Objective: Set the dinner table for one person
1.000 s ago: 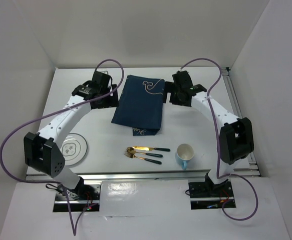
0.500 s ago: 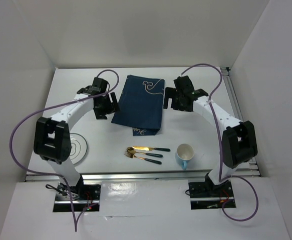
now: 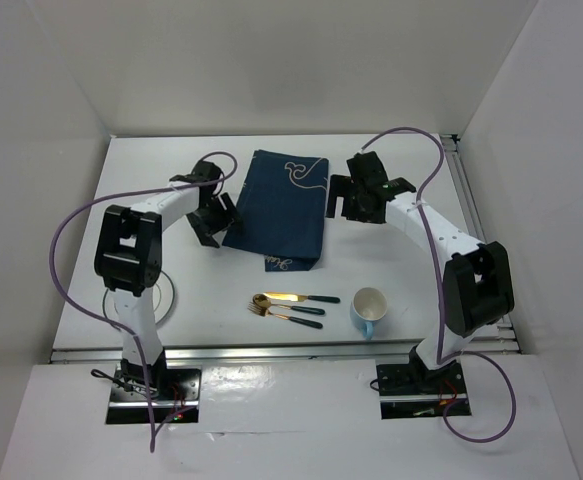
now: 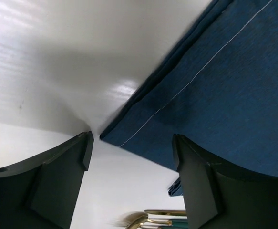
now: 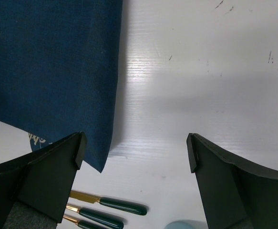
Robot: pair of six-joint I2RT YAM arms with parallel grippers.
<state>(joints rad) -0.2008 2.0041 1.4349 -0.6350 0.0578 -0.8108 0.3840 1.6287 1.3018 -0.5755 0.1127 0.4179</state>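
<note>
On the white dinner table [image 3: 411,260] lies a navy placemat [image 3: 279,210], its near edge folded under. My left gripper [image 3: 216,222] hangs open over the placemat's near-left corner. In the left wrist view that corner of the placemat [image 4: 224,86] sits between the spread fingers of the left gripper [image 4: 131,148], which hold nothing. My right gripper [image 3: 359,212] is open just right of the cloth. In the right wrist view the placemat [image 5: 48,62] edge runs past the left finger of the right gripper [image 5: 136,145], with bare table in the gap.
Gold cutlery with dark green handles [image 3: 289,305] lies near the front, beside a pale blue cup [image 3: 369,310]. A white plate [image 3: 161,297] sits at the front left, partly behind the left arm. Silver rails run along the near and right edges.
The left arm has folded back and its gripper has come down to the placemat's near-left corner, jaws narrowing slightly. The right gripper dropped a little toward the near side, then stayed still.
</note>
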